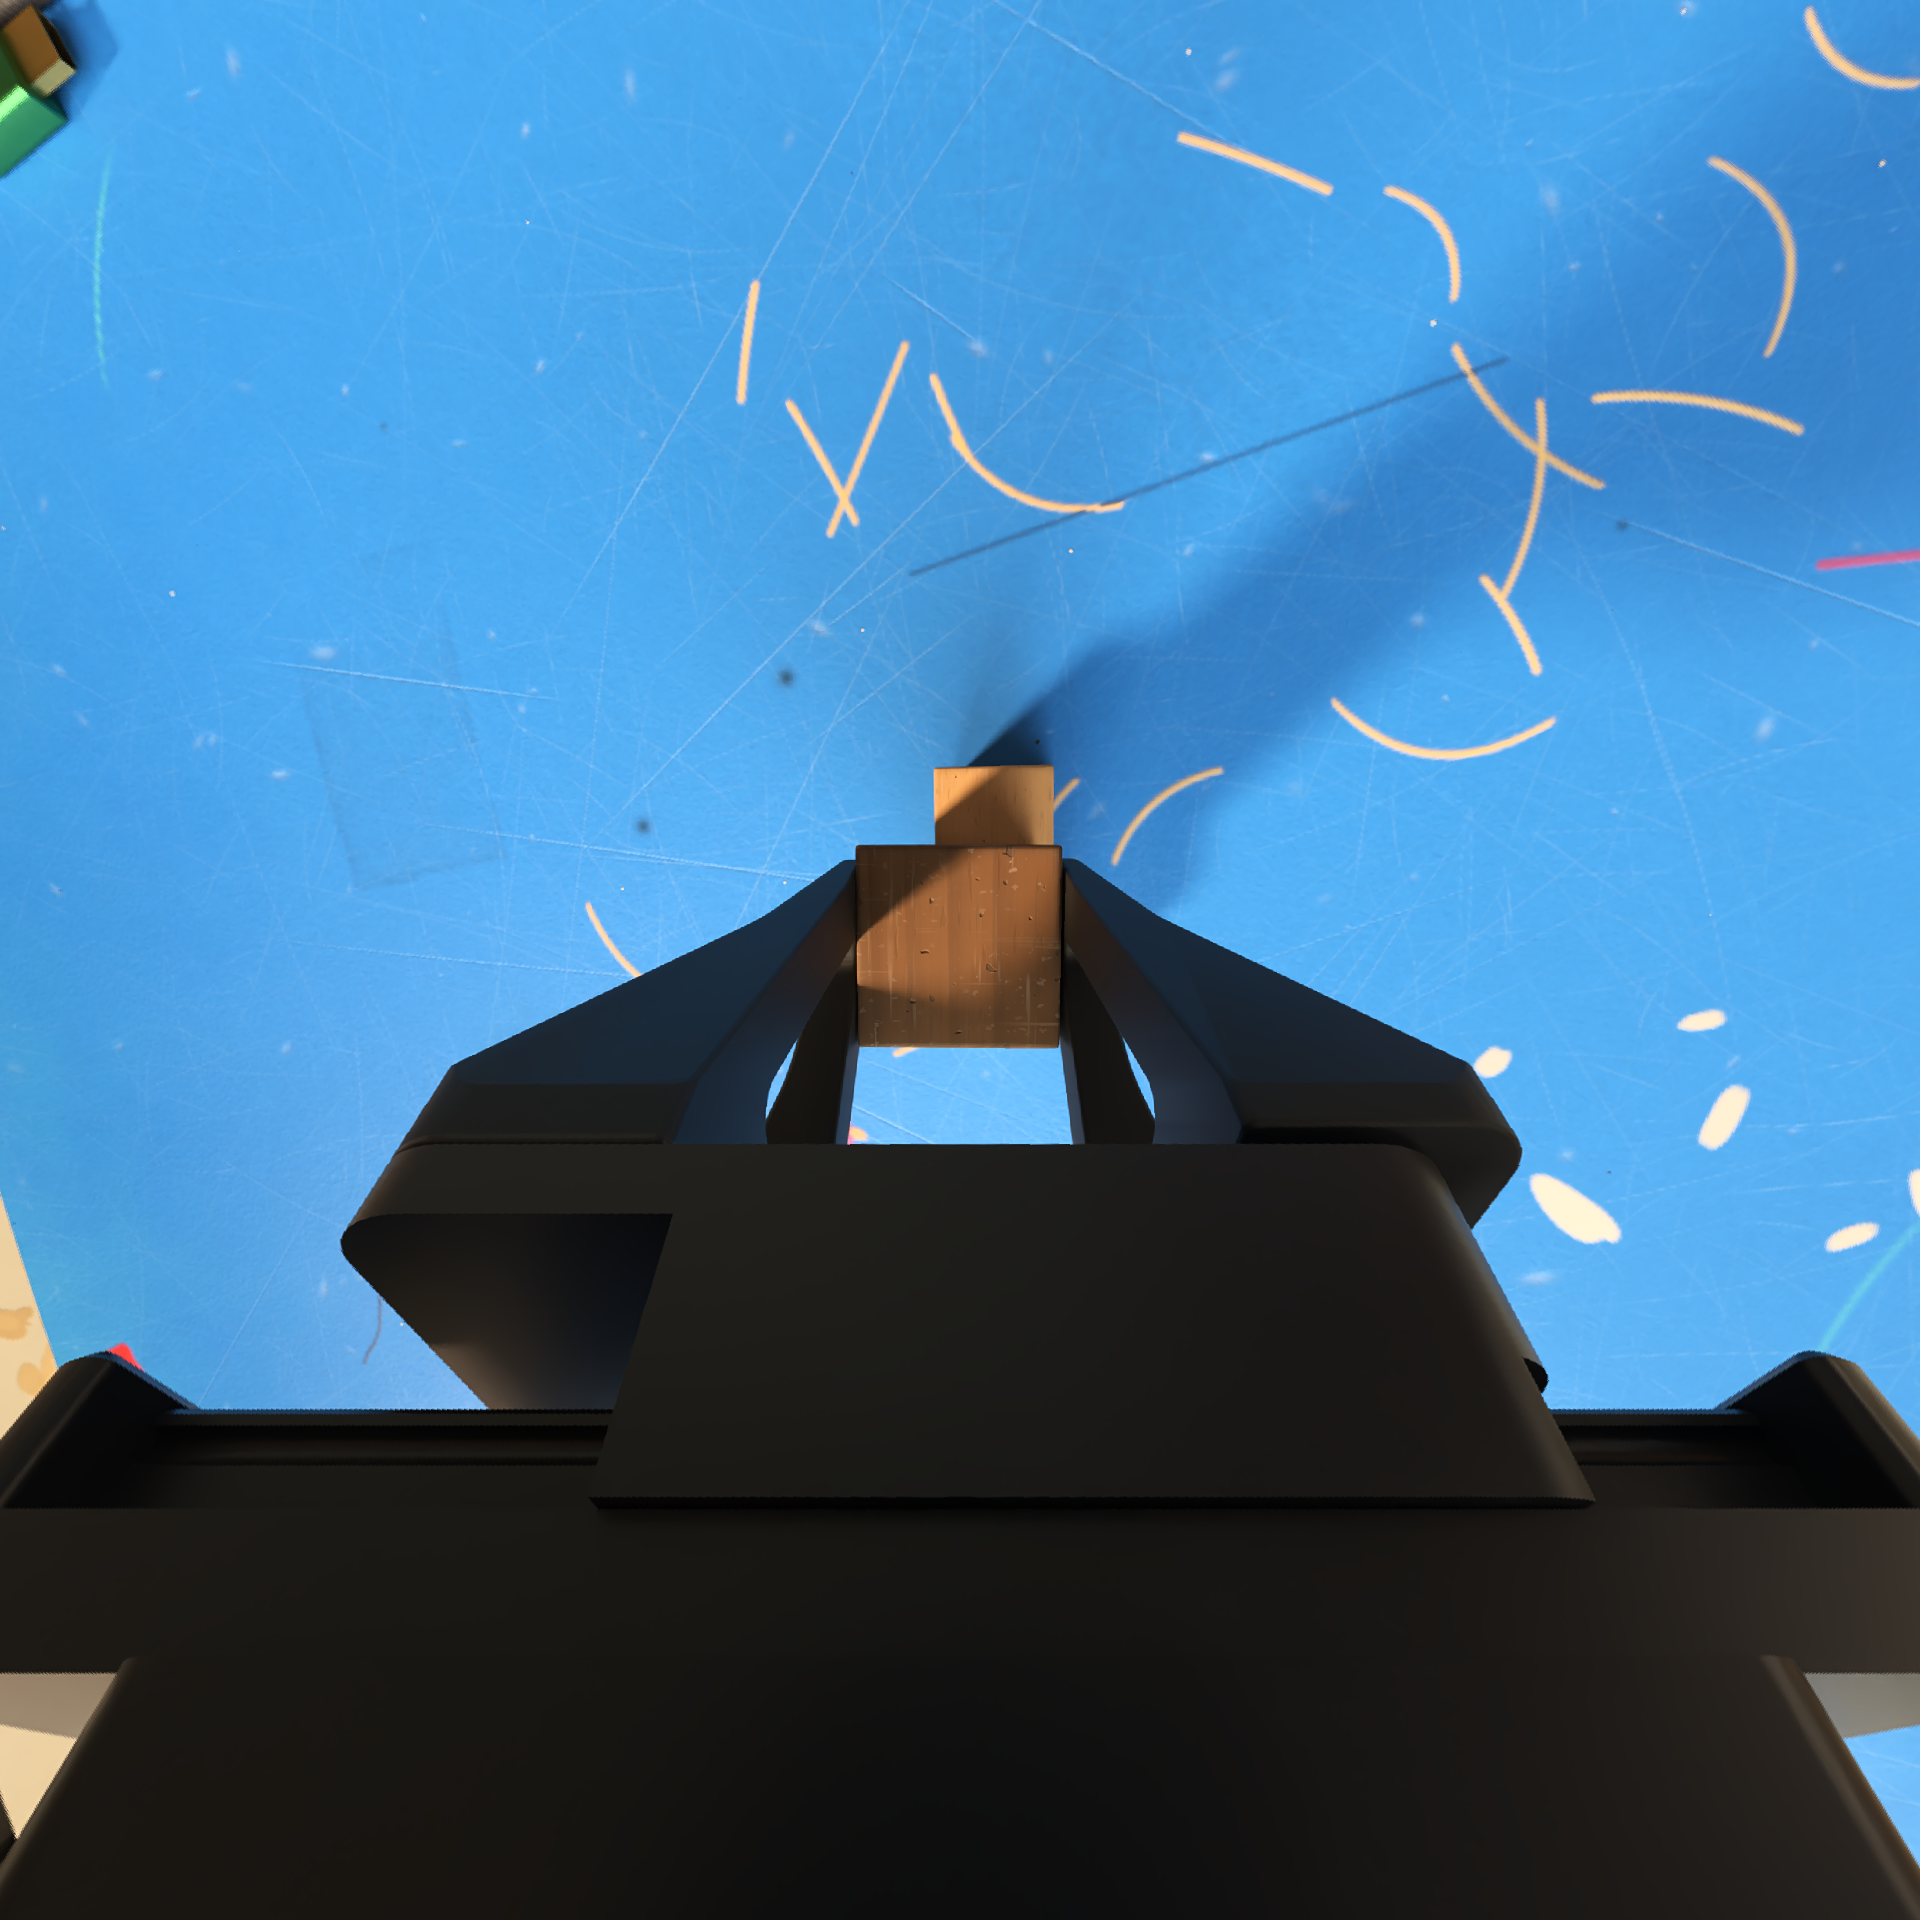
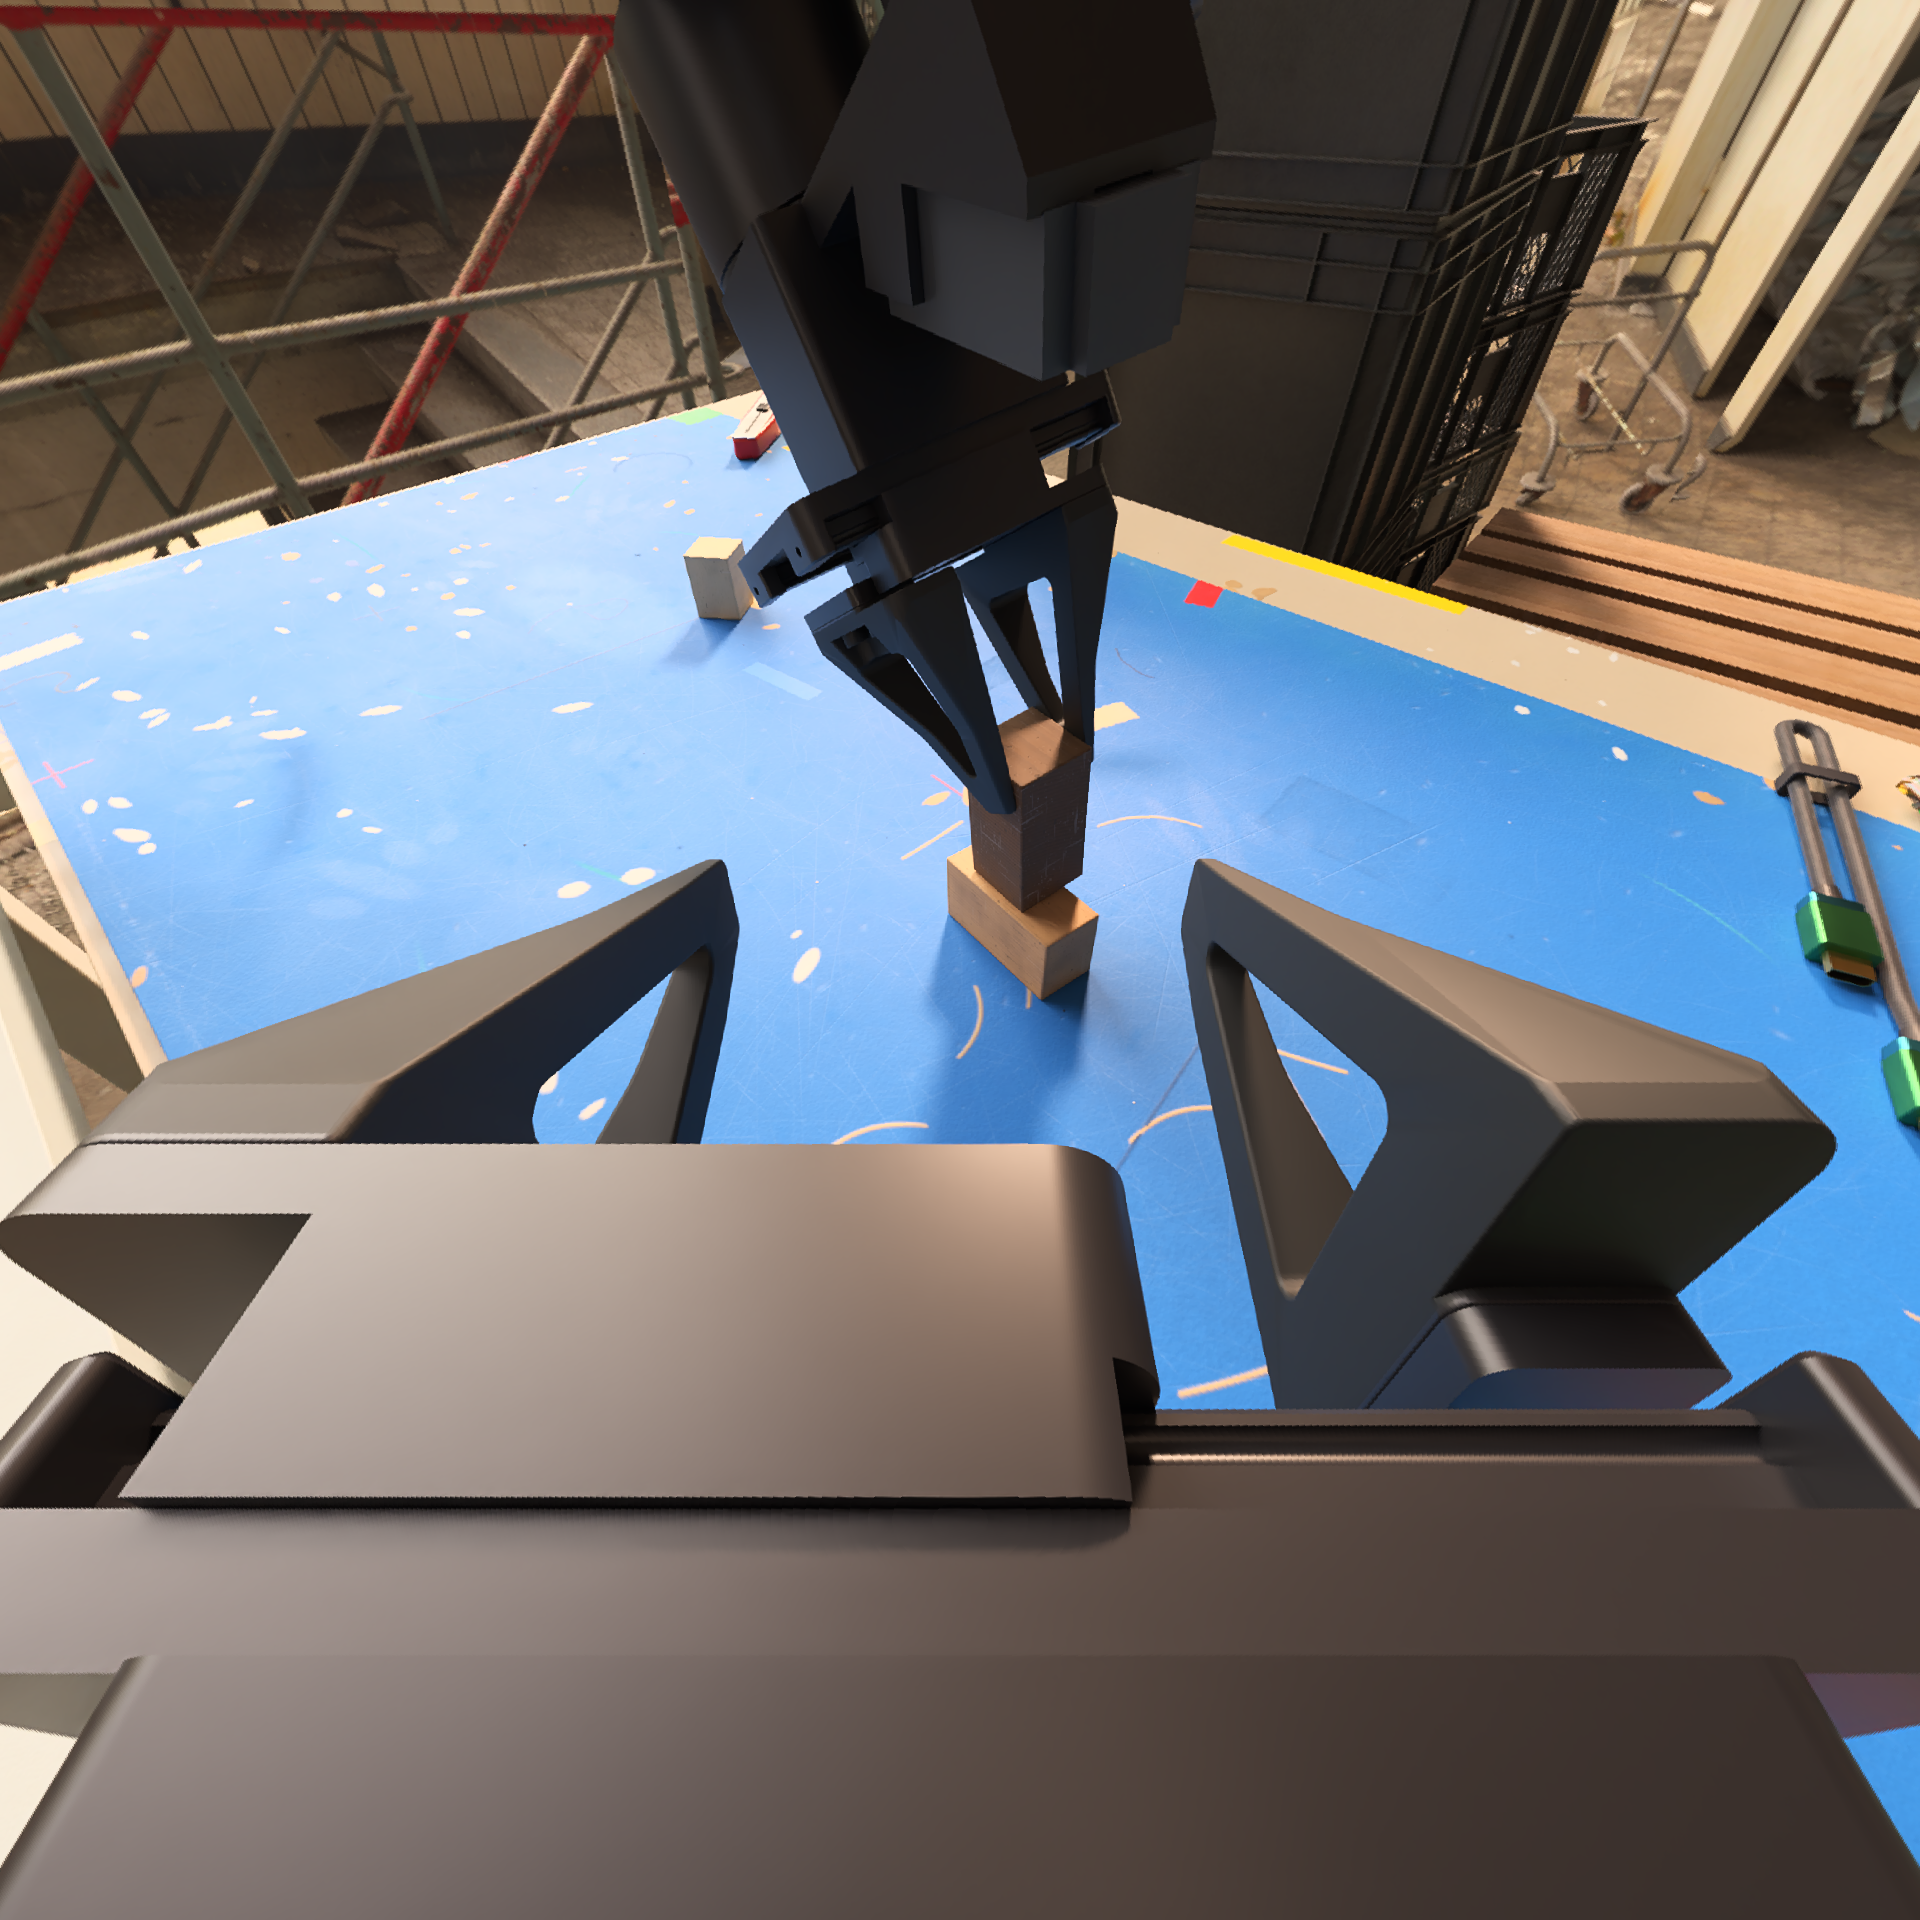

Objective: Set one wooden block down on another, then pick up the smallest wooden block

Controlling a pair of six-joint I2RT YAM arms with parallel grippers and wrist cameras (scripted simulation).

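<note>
Left wrist view shows you the left gripper (image 1: 958,940) clamped on a dark wooden block (image 1: 958,945), one finger flat against each side face, with a lighter wooden block (image 1: 992,802) showing just beyond and below it on the blue mat (image 1: 416,520). Check the right wrist view for the vertical relation: the dark block (image 2: 1034,831) stands with its long axis upright, its lower end resting on the top face of the lighter block (image 2: 1023,930), or so close to it that no gap can be seen. It sits off-centre, toward the far side of the lower block. Judge the stacking step as nearly complete; the fingers have not let go. The right gripper (image 2: 961,883) is spread wide with nothing between its fingers, and points toward the stack from the near side. A third, pale block (image 2: 717,577) lies well apart on the far side of the mat, beyond the left gripper (image 2: 1039,764). It looks like the smallest of the three, but its distance makes that uncertain. It lies nearer the left arm than the right. Expect the release to be the delicate point: a tall block on an off-centre footing may tip if the fingers drag on it. Green-ended cables (image 2: 1839,935) lie at the mat's right edge, clear of the work.
</note>
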